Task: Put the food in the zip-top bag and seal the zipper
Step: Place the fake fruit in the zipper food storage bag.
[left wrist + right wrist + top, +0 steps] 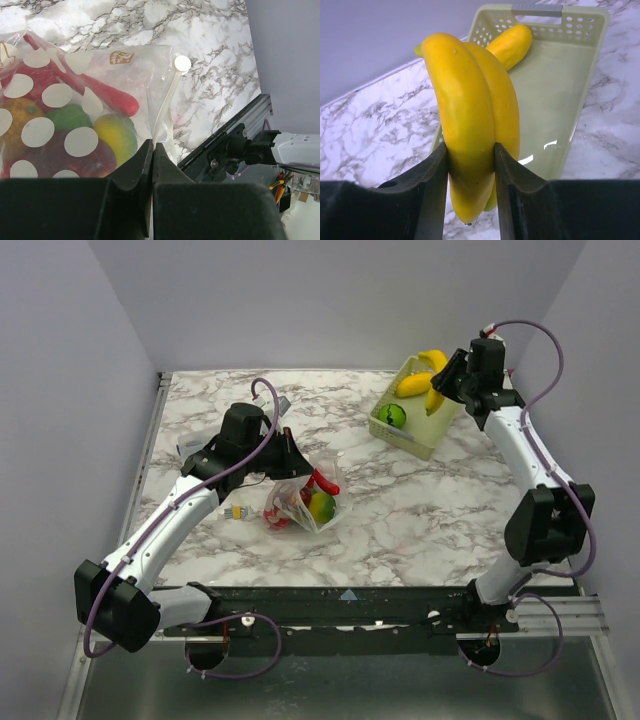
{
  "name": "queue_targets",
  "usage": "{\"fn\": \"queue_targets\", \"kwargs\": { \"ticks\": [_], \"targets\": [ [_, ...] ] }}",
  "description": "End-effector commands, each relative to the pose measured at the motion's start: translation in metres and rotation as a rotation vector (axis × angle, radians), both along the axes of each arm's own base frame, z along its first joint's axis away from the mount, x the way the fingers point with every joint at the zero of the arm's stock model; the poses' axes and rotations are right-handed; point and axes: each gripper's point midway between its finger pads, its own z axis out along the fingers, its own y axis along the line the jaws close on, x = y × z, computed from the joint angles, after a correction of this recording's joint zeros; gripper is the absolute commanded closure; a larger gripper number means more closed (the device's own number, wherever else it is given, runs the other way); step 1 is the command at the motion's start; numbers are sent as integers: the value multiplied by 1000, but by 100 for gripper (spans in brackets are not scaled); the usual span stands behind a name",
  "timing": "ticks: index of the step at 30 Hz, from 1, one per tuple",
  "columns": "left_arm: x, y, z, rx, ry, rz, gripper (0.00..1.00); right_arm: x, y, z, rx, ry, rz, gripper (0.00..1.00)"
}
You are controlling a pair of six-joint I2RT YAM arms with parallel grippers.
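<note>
The clear zip-top bag (305,502) lies mid-table with several toy foods in it: a red pepper (107,95), a yellow-green piece (117,135), and green and orange pieces. My left gripper (293,455) is shut on the bag's mouth edge, right at the zipper strip (167,100), which ends in a white round tab (182,64); in the left wrist view the left gripper (152,146) pinches that edge. My right gripper (447,377) is shut on a yellow banana (470,100) and holds it above the basket; in the right wrist view the right gripper (470,148) clamps the banana's lower part.
The pale-green lattice basket (432,435) stands at the back right with a toy watermelon (395,416) and another yellow piece (512,42) in it. A small packet (237,511) lies left of the bag. The table's front rail (220,140) runs close to the bag.
</note>
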Motion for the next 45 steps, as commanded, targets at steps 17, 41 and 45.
{"fn": "queue_targets", "kwargs": {
  "ticks": [17, 41, 45],
  "targets": [
    [5, 3, 4, -5, -22, 11, 100, -268, 143, 22, 211, 129, 559, 100],
    [8, 6, 3, 11, -29, 25, 100, -328, 206, -3, 83, 381, 624, 100],
    [6, 5, 6, 0, -33, 17, 100, -322, 221, -20, 21, 437, 573, 100]
  ]
}}
